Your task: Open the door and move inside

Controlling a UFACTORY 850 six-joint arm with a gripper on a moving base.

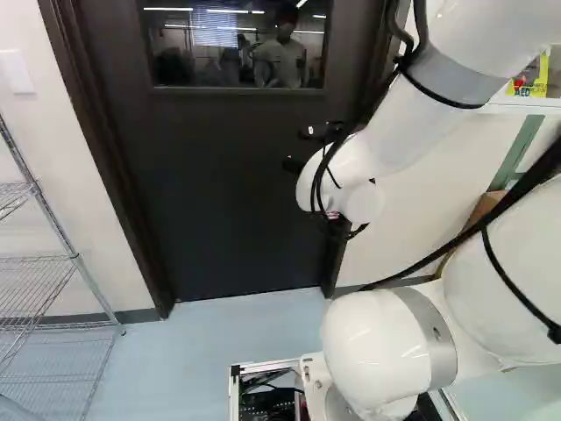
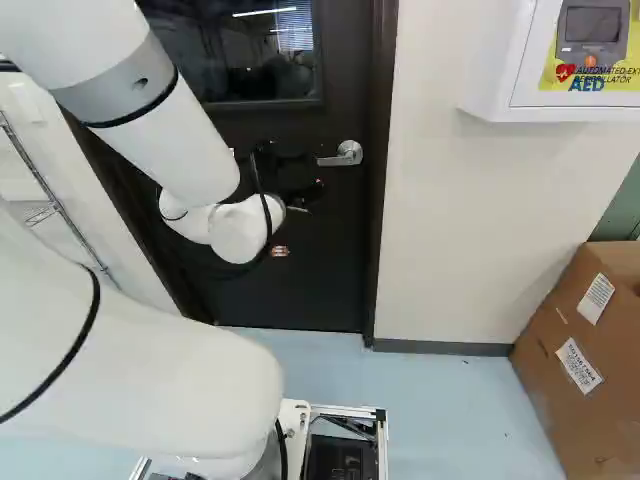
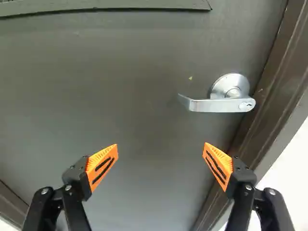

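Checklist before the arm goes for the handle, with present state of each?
1. Door closed, as expected at start: ok.
2. Gripper open and empty: ok.
3. Lever handle unobstructed in wrist view: ok.
4. Lever handle lined up between the fingers: not ok, it sits ahead, offset toward the near door frame.
5. Lever handle unturned: ok, roughly level.
6. Door unlocked: cannot tell; keyhole visible, lock state isn't.

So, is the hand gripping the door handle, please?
No, the hand stands open, and the lever handle is ahead of it, not between its pads.
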